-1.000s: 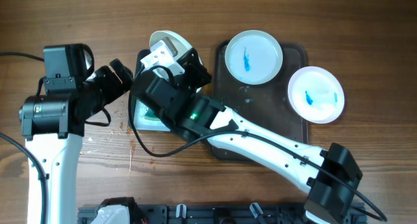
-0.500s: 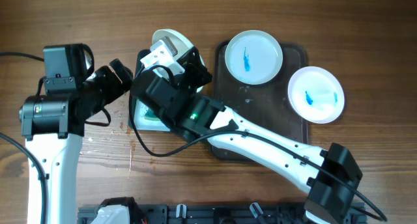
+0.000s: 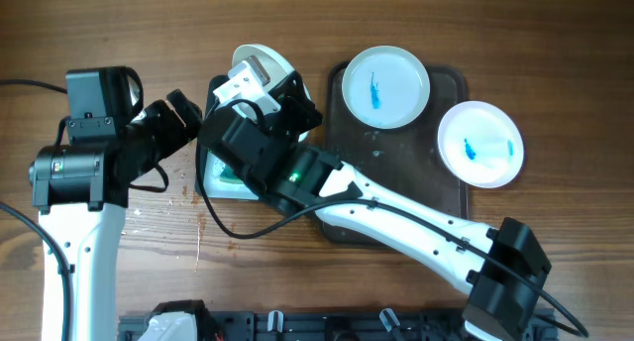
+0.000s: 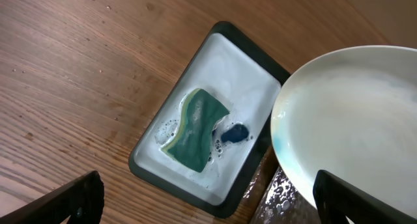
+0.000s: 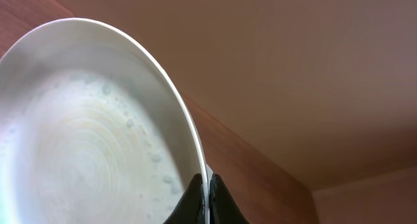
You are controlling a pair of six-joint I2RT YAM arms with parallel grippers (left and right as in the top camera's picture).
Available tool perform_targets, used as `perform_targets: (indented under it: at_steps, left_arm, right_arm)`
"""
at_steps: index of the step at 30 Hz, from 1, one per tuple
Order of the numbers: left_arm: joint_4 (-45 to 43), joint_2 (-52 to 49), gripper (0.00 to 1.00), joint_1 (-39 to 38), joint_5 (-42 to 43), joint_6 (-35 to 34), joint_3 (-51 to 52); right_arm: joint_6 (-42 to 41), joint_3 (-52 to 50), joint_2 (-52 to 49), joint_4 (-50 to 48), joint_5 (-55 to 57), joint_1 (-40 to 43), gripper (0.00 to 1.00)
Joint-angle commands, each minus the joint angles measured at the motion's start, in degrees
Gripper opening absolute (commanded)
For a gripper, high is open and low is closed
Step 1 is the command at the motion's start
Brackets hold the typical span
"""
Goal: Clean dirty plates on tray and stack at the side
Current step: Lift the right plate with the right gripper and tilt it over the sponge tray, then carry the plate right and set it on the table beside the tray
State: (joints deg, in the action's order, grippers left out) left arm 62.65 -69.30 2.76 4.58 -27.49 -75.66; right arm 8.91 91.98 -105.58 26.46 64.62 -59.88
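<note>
Plate (image 5: 85,133), wet and sudsy, is pinched by its rim in the right hand (image 5: 207,199), which is clamped tight and holds it tilted above the sponge tray (image 4: 140,164) and sponge (image 4: 195,129). It looks stiff, slick and breakable, so the raised rim is the sensible hold. The left hand (image 4: 208,201) gapes wide, empty. Farther off, two blue-smeared plates (image 3: 386,86) lie on the brown tray (image 3: 396,182), one overhanging its right edge.
</note>
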Motion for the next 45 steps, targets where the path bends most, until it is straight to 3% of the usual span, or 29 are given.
perform_targets:
  at_steps: [1, 4, 5, 8, 13, 15, 21, 25, 30, 36, 43, 45]
  left_arm:
    - [0.0, 0.5, 1.00, 0.4, 0.3, 0.1, -0.9]
    - [0.0, 0.5, 1.00, 0.4, 0.3, 0.1, -0.9]
    - [0.0, 0.5, 1.00, 0.4, 0.3, 0.1, -0.9]
    - [0.0, 0.5, 1.00, 0.4, 0.3, 0.1, -0.9]
    - [0.0, 0.5, 1.00, 0.4, 0.3, 0.1, -0.9]
    - [0.0, 0.5, 1.00, 0.4, 0.3, 0.1, -0.9]
    - [0.0, 0.5, 1.00, 0.4, 0.3, 0.1, -0.9]
    - [0.0, 0.5, 1.00, 0.4, 0.3, 0.1, -0.9]
    - [0.0, 0.5, 1.00, 0.4, 0.3, 0.1, -0.9]
    - [0.0, 0.5, 1.00, 0.4, 0.3, 0.1, -0.9]
    - [0.0, 0.5, 1.00, 0.4, 0.3, 0.1, -0.9]
    - [0.0, 0.5, 1.00, 0.4, 0.3, 0.1, -0.9]
  right_arm:
    - [-2.2, 1.6, 1.2, 0.1, 1.8, -0.5, 0.04]
    - [-12.3, 1.4, 1.2, 4.7, -2.7, 0.4, 0.04]
    - [-19.9, 1.4, 1.2, 9.5, -11.3, 2.2, 0.04]
    - [-32.1, 1.4, 0.8, 16.7, -38.3, 9.4, 0.04]
    - [-31.3, 1.5, 3.5, 16.4, -82.9, 27.3, 0.04]
    - [-32.0, 1.5, 7.4, 17.6, -92.5, 37.6, 0.04]
    - [-39.1, 1.5, 16.2, 31.4, -84.6, 64.6, 0.04]
    - [-39.1, 0.4, 14.4, 36.5, -77.4, 80.6, 0.04]
    - [-41.0, -4.2, 9.0, 34.6, -67.6, 96.7, 0.04]
    - [-40.4, -12.1, 2.7, 30.1, -57.7, 103.4, 0.04]
    - [-36.5, -20.8, 0.0, 25.1, -59.7, 102.8, 0.05]
    - [-34.6, -21.0, 0.5, 25.9, -60.8, 102.3, 0.40]
